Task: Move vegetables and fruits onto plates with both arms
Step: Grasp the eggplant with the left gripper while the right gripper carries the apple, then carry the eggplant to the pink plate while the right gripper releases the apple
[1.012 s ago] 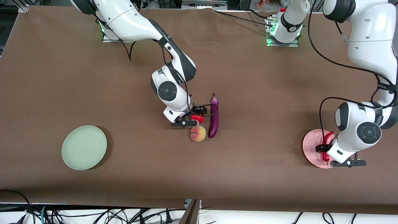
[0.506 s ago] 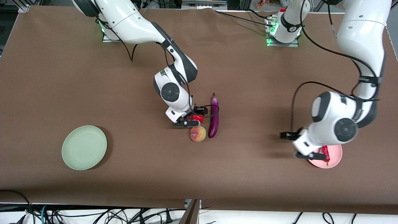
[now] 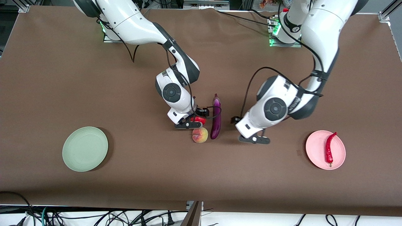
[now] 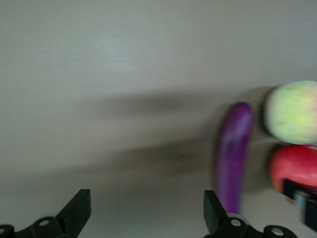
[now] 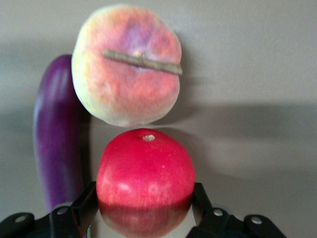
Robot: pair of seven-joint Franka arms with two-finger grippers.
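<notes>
My right gripper (image 3: 196, 121) is shut on the round red pomegranate (image 3: 200, 119), which sits low at the table's middle; its fingers (image 5: 81, 208) press both sides of the fruit (image 5: 144, 173). The yellow-pink peach (image 3: 200, 135) lies just nearer the front camera, and the purple eggplant (image 3: 216, 117) lies beside both. My left gripper (image 3: 251, 138) is open and empty, well above the table beside the eggplant on the left arm's side. The left wrist view shows the eggplant (image 4: 233, 153), peach (image 4: 292, 111) and pomegranate (image 4: 294, 166). The red chili (image 3: 329, 147) lies on the pink plate (image 3: 317, 147).
The pale green plate (image 3: 84, 148) stands bare toward the right arm's end of the table. The brown cloth covers the whole table. Cables hang along the table's front edge.
My left arm has swung from over the pink plate to the middle beside the eggplant, leaving the chili on the plate. My right gripper has stayed at the pomegranate.
</notes>
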